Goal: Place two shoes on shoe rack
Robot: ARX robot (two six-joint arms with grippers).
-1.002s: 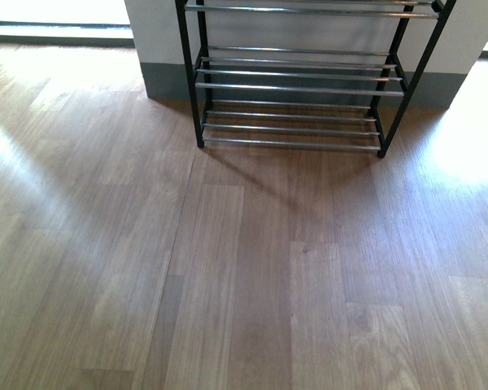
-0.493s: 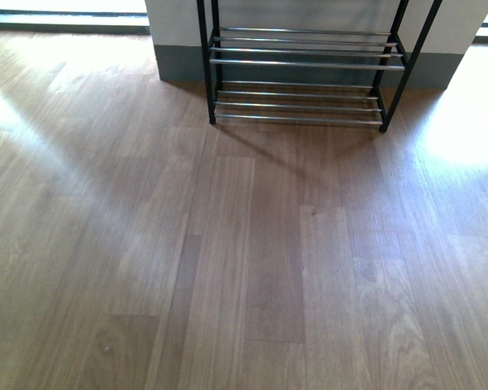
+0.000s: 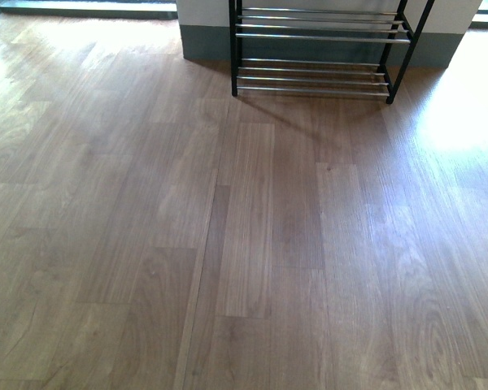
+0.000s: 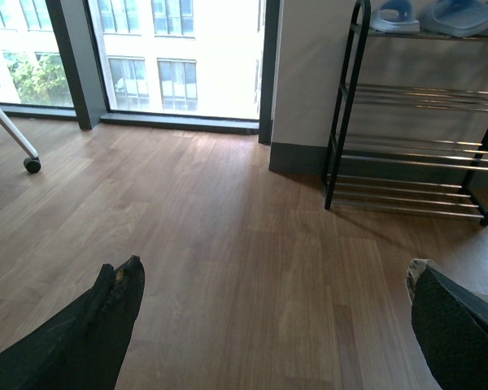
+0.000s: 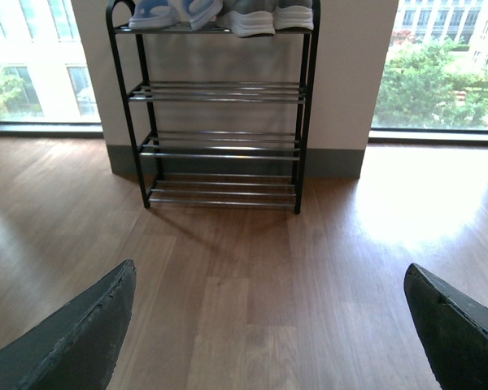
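Against a white wall with a grey skirting stands the shoe rack [image 5: 220, 106], a black metal frame with several tiers of thin chrome bars. Its feet rest on a brown wood-plank floor [image 3: 244, 244]. From the front view only the lowest tiers of the rack show, at the far edge of the floor, and neither arm appears there.

On the top tier, seen from the right wrist view, sit pale blue slides [image 5: 175, 12] towards one end, with a pair of grey sneakers with white soles beside them. The left wrist view also shows two pale blue slides on the top tier. All lower tiers show only bare bars.

Both arms are well back from the rack. The left gripper [image 4: 268, 325] has its two dark fingers spread wide, with only floor between them. The right gripper [image 5: 268, 333] is likewise spread wide and holds nothing.

Large windows flank the wall, showing buildings and green trees outside. A white leg ending in a small caster wheel [image 4: 32, 165] stands on the floor near the window.
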